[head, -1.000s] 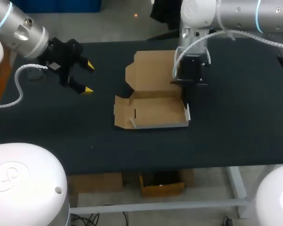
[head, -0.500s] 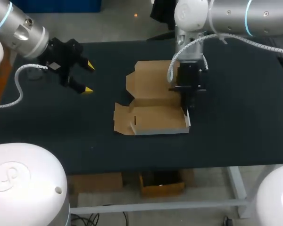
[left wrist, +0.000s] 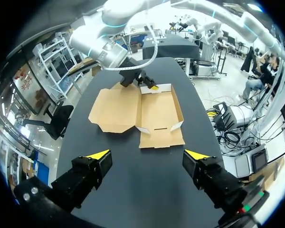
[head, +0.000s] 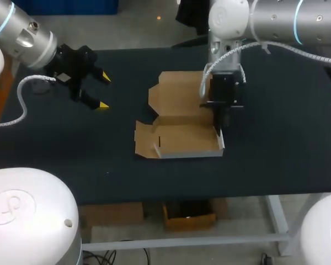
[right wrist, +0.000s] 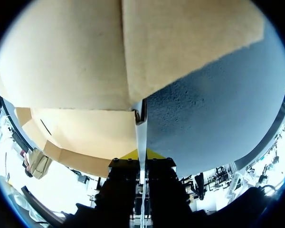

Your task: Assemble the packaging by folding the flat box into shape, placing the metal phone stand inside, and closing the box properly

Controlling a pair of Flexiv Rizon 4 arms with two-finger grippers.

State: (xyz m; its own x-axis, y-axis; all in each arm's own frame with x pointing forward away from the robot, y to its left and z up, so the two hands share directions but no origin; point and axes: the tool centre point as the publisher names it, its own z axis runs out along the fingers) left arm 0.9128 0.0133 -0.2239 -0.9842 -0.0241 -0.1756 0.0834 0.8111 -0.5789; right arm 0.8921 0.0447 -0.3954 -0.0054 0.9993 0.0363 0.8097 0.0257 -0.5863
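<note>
You are mid-fold: your right claw [head: 219, 130] pinches a side wall of the box [head: 185, 138] (left claw [head: 103, 90] spread, well apart), so stand that wall upright next.

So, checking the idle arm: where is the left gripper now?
In the head view the left gripper hovers open, well left of the box, touching nothing.

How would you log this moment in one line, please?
box: half-folded | right end effector: shut on box wall | left end effector: open

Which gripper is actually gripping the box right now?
The right gripper, shut on the right side wall of the box. The left gripper hangs open, clear of the box.
</note>
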